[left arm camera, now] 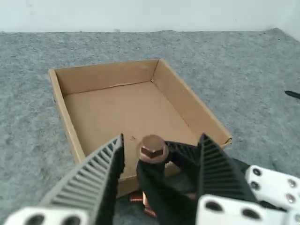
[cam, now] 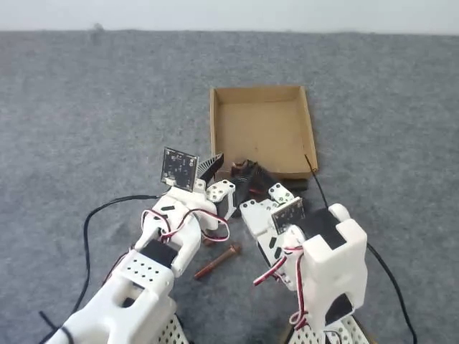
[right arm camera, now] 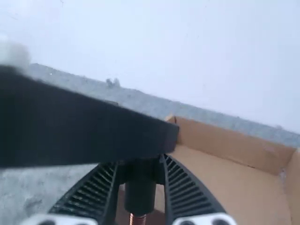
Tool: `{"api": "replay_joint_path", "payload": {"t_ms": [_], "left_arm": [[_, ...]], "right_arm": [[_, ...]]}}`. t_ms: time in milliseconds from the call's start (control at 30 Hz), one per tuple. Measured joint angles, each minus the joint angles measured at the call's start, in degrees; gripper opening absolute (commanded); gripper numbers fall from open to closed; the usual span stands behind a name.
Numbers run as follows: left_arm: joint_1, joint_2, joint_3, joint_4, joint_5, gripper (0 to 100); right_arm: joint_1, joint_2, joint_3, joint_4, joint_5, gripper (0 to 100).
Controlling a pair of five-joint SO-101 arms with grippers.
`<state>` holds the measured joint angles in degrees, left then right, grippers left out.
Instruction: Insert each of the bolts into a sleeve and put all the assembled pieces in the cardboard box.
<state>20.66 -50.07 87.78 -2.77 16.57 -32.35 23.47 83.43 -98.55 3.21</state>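
The open cardboard box (cam: 310, 136) lies past both arms; its floor is bare (left arm camera: 126, 108). Just before its near wall, my right gripper (right arm camera: 140, 171) is shut on a black sleeve (right arm camera: 139, 187). A copper bolt sits in that sleeve: its hex head (left arm camera: 152, 151) shows at one end and its thread (right arm camera: 138, 218) at the other. My left gripper (left arm camera: 161, 140) is open, one ribbed finger (left arm camera: 96, 180) on each side of the bolt head without touching it. The two grippers meet at the box's near edge (cam: 240, 174). A loose bolt (cam: 217, 262) lies on the mat between the arms.
Grey carpet-like mat (cam: 86, 129) covers the table, with wide free room left and right of the box. A thin black rod (cam: 315, 183) slants up beside the box's near right corner. Black cables (cam: 93, 222) trail beside the left arm.
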Motion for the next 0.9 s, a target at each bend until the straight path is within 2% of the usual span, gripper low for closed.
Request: {"api": "replay_joint_path", "payload": {"t_ms": [133,267,433,467,767,900], "left_arm": [[0.00,-1.58,0.00,0.00,-0.09,24],[-0.35,-9.05,0.88,0.26,-0.09,21],[-5.45,-20.84,1.76,4.57,3.52,1],[-6.59,-22.77,1.76,5.54,4.40,0],[-14.86,-27.16,5.27,16.70,5.54,1],[-18.81,-27.52,9.76,17.76,5.45,1]], "right_arm": [[1.05,0.00,-0.44,1.93,0.00,0.6],[1.32,0.00,-0.79,2.20,0.00,0.6],[1.32,0.00,-0.88,3.52,0.00,0.6],[1.32,0.00,-0.88,3.52,0.00,0.6],[1.32,-1.93,1.23,3.52,1.23,0.6],[1.32,-8.70,6.42,3.52,3.52,0.6]]}}
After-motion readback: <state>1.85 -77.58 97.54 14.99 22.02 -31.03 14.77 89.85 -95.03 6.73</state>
